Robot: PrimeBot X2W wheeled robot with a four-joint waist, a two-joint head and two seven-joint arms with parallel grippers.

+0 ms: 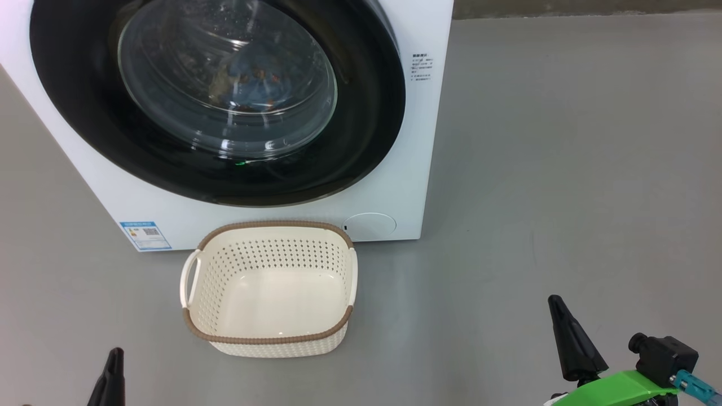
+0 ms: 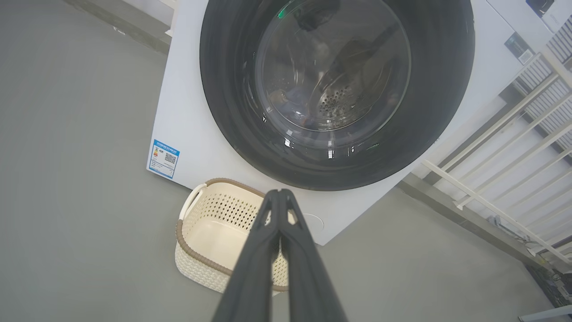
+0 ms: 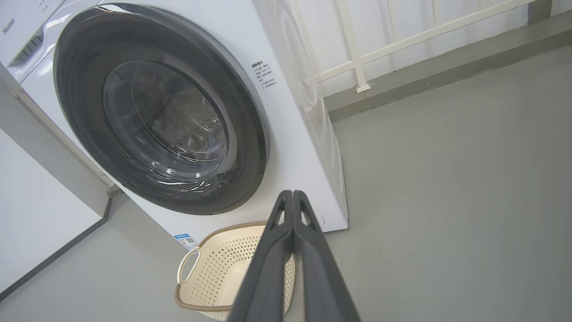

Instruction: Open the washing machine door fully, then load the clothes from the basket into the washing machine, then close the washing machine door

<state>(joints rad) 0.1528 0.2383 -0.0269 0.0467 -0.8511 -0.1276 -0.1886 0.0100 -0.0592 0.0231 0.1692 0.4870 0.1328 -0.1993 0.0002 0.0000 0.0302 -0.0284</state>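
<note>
1. We see the door (image 1: 361, 113) shut flush on the washer (image 1: 414, 186), at the far left.
2. The basket (image 1: 271, 224) stands empty on the floor (image 1: 564, 169) just in front; the clothes (image 1: 256, 84) show blue behind the door.
3. Our left gripper (image 2: 279, 193) and right gripper (image 3: 292, 193) hang near, fingers pressed together, holding nothing.
4. We judge all 3 steps done; next calls only for keeping clear.

At the upper left of the head view, the round washing machine door (image 1: 225, 96) has a glossy black rim around clear, reflective glass, set in the smooth white washing machine (image 1: 406, 169). Below it, the cream perforated plastic basket (image 1: 282, 348) has a brown woven-look rim and sits on a matt grey floor (image 1: 564, 169).
</note>
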